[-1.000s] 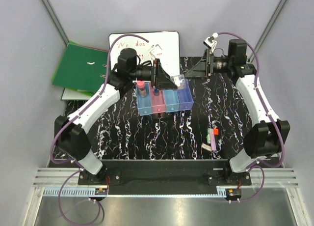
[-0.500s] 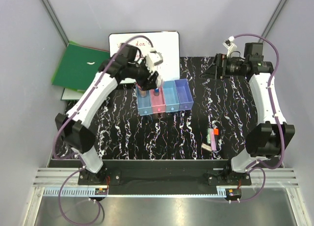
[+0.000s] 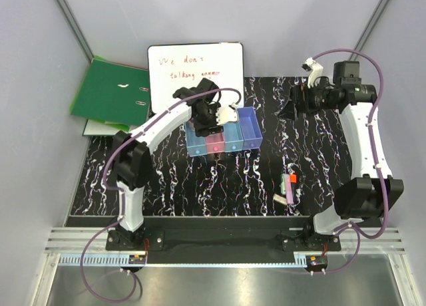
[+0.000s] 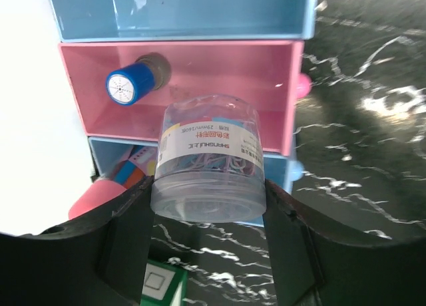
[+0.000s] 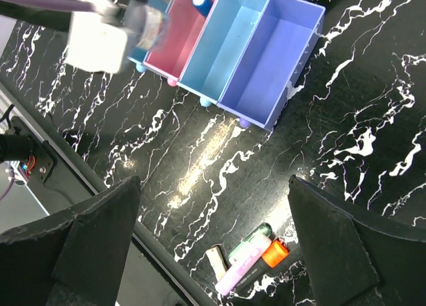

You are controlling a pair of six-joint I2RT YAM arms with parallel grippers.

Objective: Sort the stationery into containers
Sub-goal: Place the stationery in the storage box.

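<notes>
My left gripper (image 4: 208, 194) is shut on the clear round pot (image 4: 208, 156) of coloured clips and holds it above the pink bin (image 4: 219, 56) and the end light blue bin (image 4: 295, 171). A blue-capped tube (image 4: 128, 87) stands in the pink bin. A pink-capped cylinder (image 4: 100, 193) stands in the end blue bin. The row of bins (image 3: 247, 134) lies at the far middle, with the left gripper (image 3: 214, 122) over it. My right gripper (image 3: 293, 101) is open and empty, high at the far right. A green stick (image 5: 256, 238), a pink bar (image 5: 243, 273) and a red-and-black marker (image 5: 274, 253) lie together (image 3: 288, 185).
A whiteboard (image 3: 194, 70) with red writing stands behind the bins. A green ring binder (image 3: 110, 90) lies at the far left. A small pale piece (image 5: 216, 259) lies beside the markers. The second light blue bin (image 5: 229, 40) and the purple bin (image 5: 273, 60) hold nothing.
My left arm has swung its wrist round and lowered over the bins with the pot, uncovering the whiteboard. My right arm has drawn back toward the far right.
</notes>
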